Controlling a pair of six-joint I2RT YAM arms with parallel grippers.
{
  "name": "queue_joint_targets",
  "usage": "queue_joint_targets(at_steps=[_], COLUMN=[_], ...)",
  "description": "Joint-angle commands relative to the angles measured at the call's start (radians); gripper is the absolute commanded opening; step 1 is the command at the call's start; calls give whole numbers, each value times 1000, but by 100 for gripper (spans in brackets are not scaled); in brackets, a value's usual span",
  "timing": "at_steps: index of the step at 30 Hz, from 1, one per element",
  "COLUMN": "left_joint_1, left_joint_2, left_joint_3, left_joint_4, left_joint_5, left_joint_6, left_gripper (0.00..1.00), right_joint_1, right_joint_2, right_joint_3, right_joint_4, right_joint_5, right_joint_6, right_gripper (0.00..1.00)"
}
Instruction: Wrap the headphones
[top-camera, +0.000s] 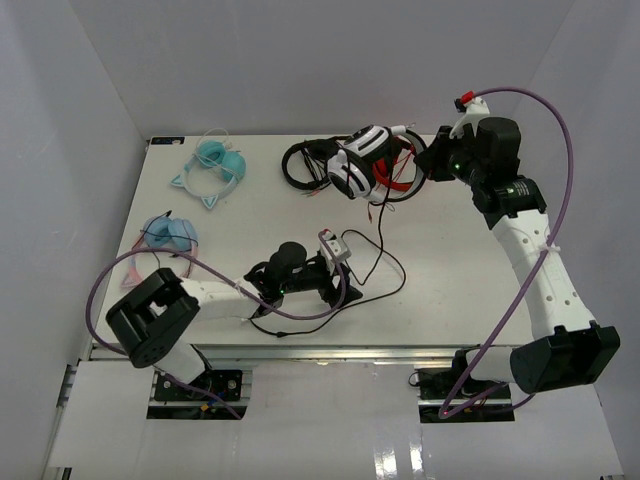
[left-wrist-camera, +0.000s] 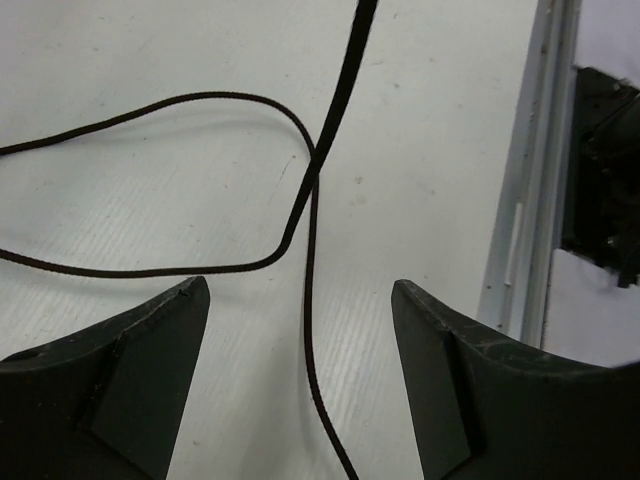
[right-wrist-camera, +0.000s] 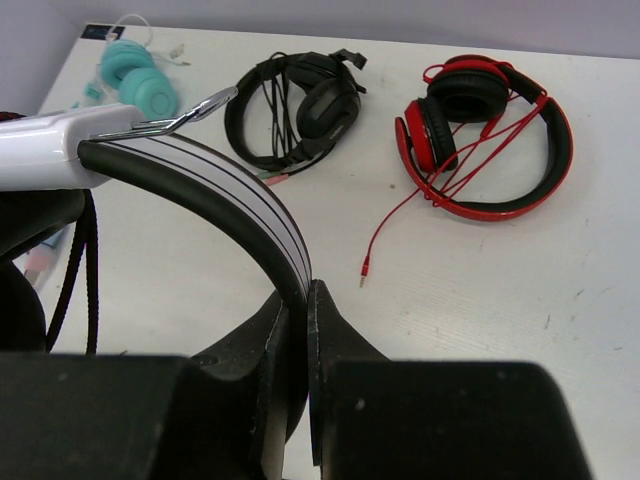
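Since the left fingers (left-wrist-camera: 150, 380) stand wide apart low over the bench (top-camera: 450, 260), well nearer the arm bases than the headphones (top-camera: 355, 165), they grip nothing. The black cable (left-wrist-camera: 307, 300) runs straight through the gap between them, which looks like a line-up for pinching it and gathering the slack. That cable lies in loose, crossing loops on the near side of the headphones, so the winding is, by my judgement, barely begun. Farther off, the right fingers (right-wrist-camera: 340, 360) are pressed together on the white headband (right-wrist-camera: 230, 190), probably to hold the set steady as an anchor. The cups seem to hang well clear of the surface, though the overhead view does not settle that. An all-black pair (right-wrist-camera: 300, 110) lies left of the headphones and a red-and-black pair (right-wrist-camera: 485, 140) right of them, both apart from the clamp.
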Motion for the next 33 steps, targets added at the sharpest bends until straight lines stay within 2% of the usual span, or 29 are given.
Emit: queue_joint_targets(at_steps=[1,7,11,13,16,18,21,23,24,26,30,33], left_joint_1=[-29,-46,-64,-66,-66,-66,-66,-66,-66,-66,-44,0], left_joint_2=[104,220,271,296,338,369,410,422,423,412,364,300], left_joint_3=[-27,0,30,60,105,145,197,194,187,157,97,45], left_joint_4=[287,390,399,390,351,312,261,271,273,291,280,230], left_joint_5=[-121,-153,-205,-222,-239,-229,-215,-209,-209,-204,-188,-141], left_joint_6=[112,161,281,318,361,379,391,391,391,399,437,465], left_gripper=[84,85,85,90,89,80,44,15,4,0,0,0], right_joint_1=[-21,-37,-40,-44,-48,-56,-77,-96,-105,-121,-146,-158], right_joint_2=[-73,-97,-99,-103,-116,-122,-124,-121,-120,-123,-139,-172], right_joint_3=[29,4,-8,-22,-35,-42,-38,-23,-16,0,27,26], right_joint_4=[76,81,93,111,124,130,134,133,132,129,120,71], right_joint_5=[-113,-136,-197,-227,-274,-312,-369,-412,-429,-469,-602,-671], right_joint_6=[93,99,100,100,100,104,126,141,145,153,117,-33], right_gripper=[8,8,8,8,8,8,8,8,8,8,8,8])
